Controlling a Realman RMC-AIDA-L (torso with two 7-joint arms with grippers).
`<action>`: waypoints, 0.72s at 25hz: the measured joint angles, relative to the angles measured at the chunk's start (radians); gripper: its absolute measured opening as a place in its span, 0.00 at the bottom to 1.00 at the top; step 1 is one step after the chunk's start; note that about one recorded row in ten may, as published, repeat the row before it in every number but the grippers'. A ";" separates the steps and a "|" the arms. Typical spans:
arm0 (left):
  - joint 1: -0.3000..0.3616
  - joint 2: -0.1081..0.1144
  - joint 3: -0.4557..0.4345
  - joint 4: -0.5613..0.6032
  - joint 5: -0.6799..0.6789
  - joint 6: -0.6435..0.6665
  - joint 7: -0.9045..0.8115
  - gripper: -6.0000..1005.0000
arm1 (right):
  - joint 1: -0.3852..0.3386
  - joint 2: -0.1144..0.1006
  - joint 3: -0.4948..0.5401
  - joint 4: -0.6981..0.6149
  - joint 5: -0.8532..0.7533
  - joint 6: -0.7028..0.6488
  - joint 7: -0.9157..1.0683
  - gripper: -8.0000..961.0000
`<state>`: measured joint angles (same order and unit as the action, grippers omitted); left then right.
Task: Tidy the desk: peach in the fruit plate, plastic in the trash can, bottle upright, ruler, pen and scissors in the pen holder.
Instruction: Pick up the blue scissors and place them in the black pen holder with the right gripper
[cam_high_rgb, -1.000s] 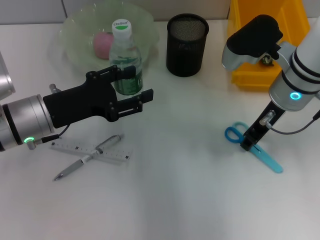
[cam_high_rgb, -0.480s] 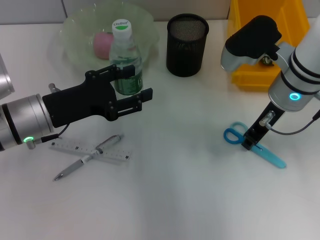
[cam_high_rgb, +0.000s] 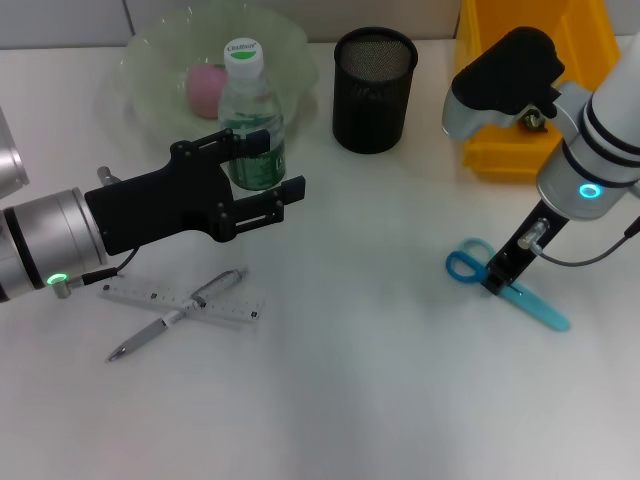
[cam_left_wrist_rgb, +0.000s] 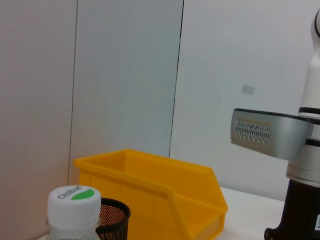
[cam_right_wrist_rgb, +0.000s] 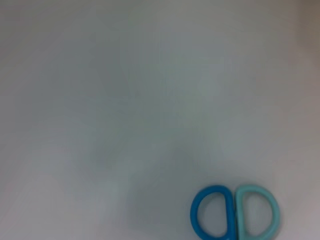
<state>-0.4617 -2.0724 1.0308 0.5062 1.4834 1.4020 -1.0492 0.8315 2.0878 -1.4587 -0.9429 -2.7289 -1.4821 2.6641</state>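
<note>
A clear bottle (cam_high_rgb: 250, 110) with a white cap (cam_left_wrist_rgb: 73, 201) stands upright in front of the fruit plate (cam_high_rgb: 285, 45), where the pink peach (cam_high_rgb: 205, 88) lies. My left gripper (cam_high_rgb: 268, 168) is open beside the bottle's lower body. The ruler (cam_high_rgb: 150, 294) and the pen (cam_high_rgb: 180, 312) lie crossed near the front left. The blue scissors (cam_high_rgb: 462, 267) lie at the right, and my right gripper (cam_high_rgb: 497, 282) is shut on them just behind the handles (cam_right_wrist_rgb: 235, 212). The black mesh pen holder (cam_high_rgb: 373, 90) stands at the back. The plastic is partly hidden.
A yellow bin (cam_high_rgb: 530, 90) sits at the back right, partly behind my right arm, and it also shows as a yellow bin (cam_left_wrist_rgb: 150, 192) in the left wrist view. Bare table lies between the two arms.
The scissors have turned slightly under my right gripper: the handles slid a little left and the blade tip swung away. The left arm has not moved.
</note>
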 joint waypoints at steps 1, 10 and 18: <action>0.000 0.000 0.000 0.000 0.000 0.000 0.000 0.74 | -0.004 0.000 0.001 -0.007 0.000 0.001 0.000 0.26; 0.001 0.001 -0.003 0.003 -0.003 0.002 0.000 0.74 | -0.139 -0.005 0.013 -0.234 0.078 0.016 -0.008 0.26; 0.004 0.003 -0.005 0.005 -0.030 0.007 0.000 0.74 | -0.304 -0.003 0.059 -0.460 0.261 0.064 -0.078 0.26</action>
<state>-0.4573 -2.0692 1.0261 0.5112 1.4533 1.4092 -1.0493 0.5271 2.0845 -1.4000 -1.4033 -2.4674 -1.4183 2.5862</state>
